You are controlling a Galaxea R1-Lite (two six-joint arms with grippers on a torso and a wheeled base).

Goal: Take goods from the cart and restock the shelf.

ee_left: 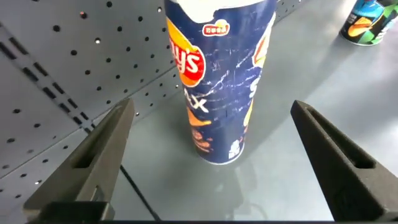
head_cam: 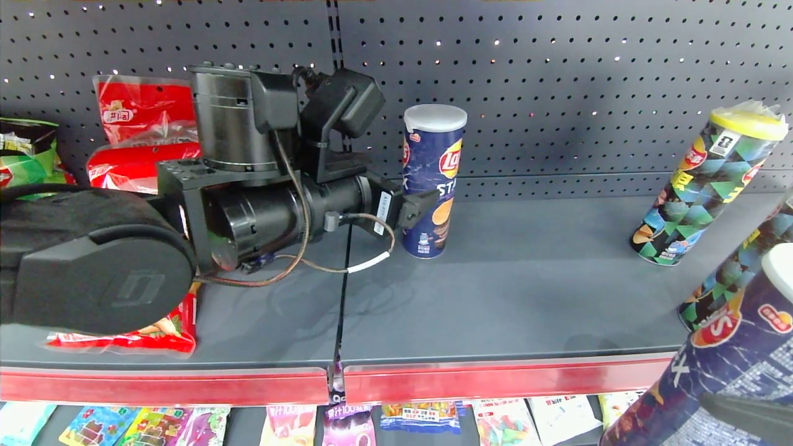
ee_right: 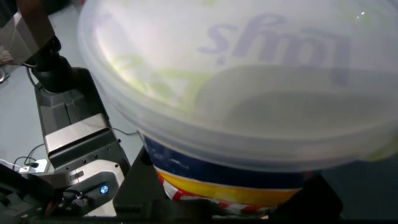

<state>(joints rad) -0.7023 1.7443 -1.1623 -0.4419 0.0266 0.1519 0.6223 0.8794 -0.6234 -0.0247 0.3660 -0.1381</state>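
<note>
While the tall blue cardboard chip can with the white plastic lid stands straight up near the back of the flat grey metal shelf, just in front of the grey wall full of little holes, the left gripper sits right at it. Its two dark fingers are spread wide, one on each side of the can, and they do not seem to touch it. So I think the step now is reaching in to take hold of this can. The next move should be to bring the left gripper farther forward around the can, slow and level, so that no finger bumps the can and tips it, then close on it. A second blue chip can with a white lid is low at the right, in front of the shelf, pinched in the right gripper. I think it goes on the shelf next, and the bare grey part beside the first can looks like a good spot. Farther right, a bright patterned tube with a yellow lid leans on the shelf. Shiny red snack bags lie at the far left, behind the left arm.
</note>
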